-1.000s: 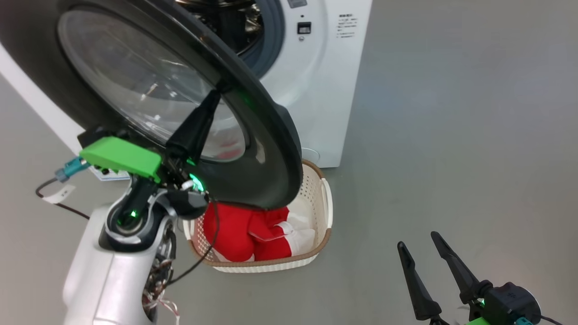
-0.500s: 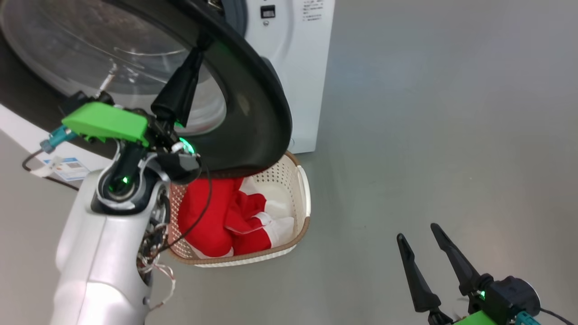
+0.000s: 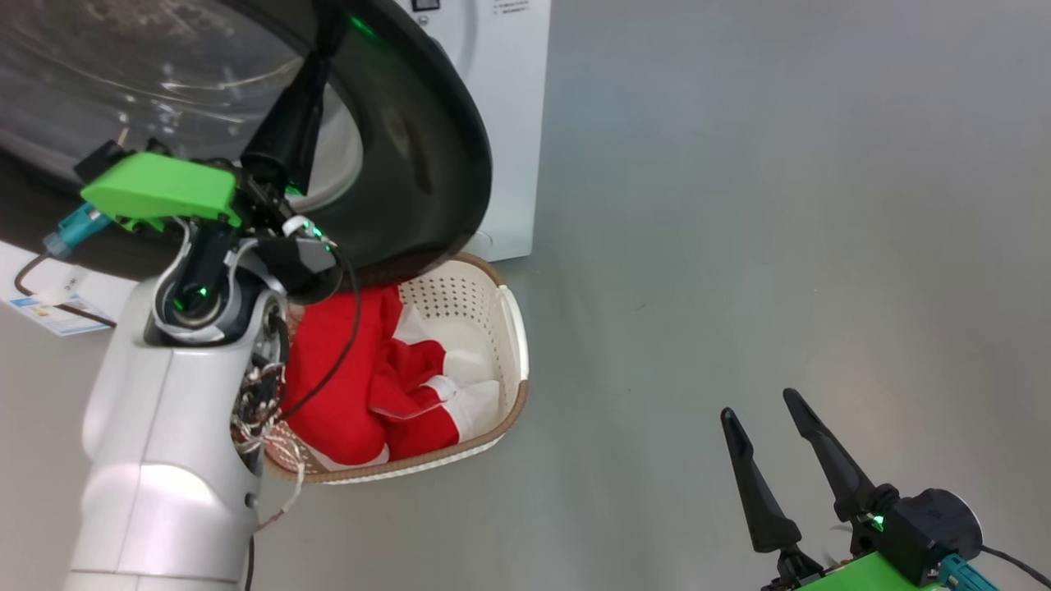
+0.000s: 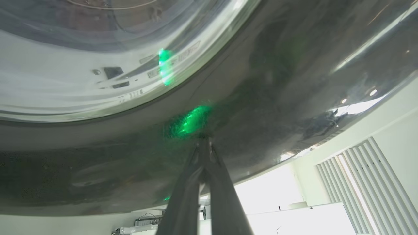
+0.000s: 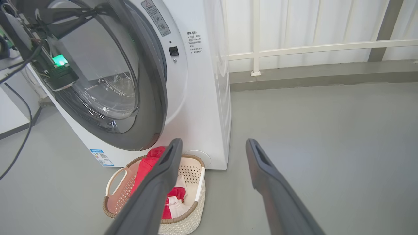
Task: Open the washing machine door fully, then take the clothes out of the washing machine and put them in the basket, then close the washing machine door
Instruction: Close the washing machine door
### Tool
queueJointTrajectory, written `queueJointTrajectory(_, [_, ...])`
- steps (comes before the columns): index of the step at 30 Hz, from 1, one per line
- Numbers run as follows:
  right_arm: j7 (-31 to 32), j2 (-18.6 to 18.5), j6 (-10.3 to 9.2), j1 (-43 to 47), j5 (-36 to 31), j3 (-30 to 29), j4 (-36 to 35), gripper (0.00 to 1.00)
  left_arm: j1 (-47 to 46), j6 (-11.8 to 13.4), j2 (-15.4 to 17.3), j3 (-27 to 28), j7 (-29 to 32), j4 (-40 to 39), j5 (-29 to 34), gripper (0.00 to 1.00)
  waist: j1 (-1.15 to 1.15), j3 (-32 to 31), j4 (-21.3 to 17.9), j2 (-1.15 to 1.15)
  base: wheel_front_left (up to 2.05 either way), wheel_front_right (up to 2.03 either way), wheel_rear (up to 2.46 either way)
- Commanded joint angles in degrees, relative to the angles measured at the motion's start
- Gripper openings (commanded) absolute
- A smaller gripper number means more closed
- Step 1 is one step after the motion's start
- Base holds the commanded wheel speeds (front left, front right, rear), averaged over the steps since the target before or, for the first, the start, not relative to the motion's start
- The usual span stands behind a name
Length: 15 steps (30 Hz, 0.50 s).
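Observation:
The washing machine door [image 3: 410, 148] stands partly open, its black rim hanging over the basket [image 3: 513, 345]. My left gripper [image 3: 324, 25] is shut, and its fingertips [image 4: 204, 143] press on the door's glossy rim [image 4: 261, 81] just outside the glass window [image 4: 98, 65]. The red and white clothes [image 3: 361, 377] lie in the cream basket on the floor in front of the washing machine [image 3: 501, 123]. In the right wrist view the door [image 5: 153, 98] leans close to the white machine [image 5: 202, 98], above the basket [image 5: 183, 215] and the clothes [image 5: 147, 163]. My right gripper [image 3: 764, 414] hangs open and empty over the floor at the right.
Bare grey floor [image 3: 780, 205] stretches to the right of the machine. A white railing [image 5: 294, 49] and a low ledge run behind it. A dark cable [image 5: 19, 137] trails over the floor at the left, near the blue label [image 5: 102, 157].
The door has swung closer to the machine front, hiding the drum opening, with my left gripper still against its rim. The head camera has shifted. My right gripper has moved slightly.

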Motion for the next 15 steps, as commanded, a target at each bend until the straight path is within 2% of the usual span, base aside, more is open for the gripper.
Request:
queueJointTrajectory(1, [-0.65,-0.26,0.09,-1.24,-0.47,1.27,-1.34,1.00,-2.39,-1.03,1.54,1.50,-0.28,-1.10,-0.25,0.00,0.00,0.33,-0.51,0.00,0.00,0.00,0.00])
queueJointTrajectory(15, [-0.13,-0.26,0.09,-1.41,-0.97,1.44,-1.57,1.00,-3.99,-2.57,1.78,3.57,-1.10,1.56,0.70,0.00,0.00,0.04,-2.99,0.00,0.00,0.00,0.00])
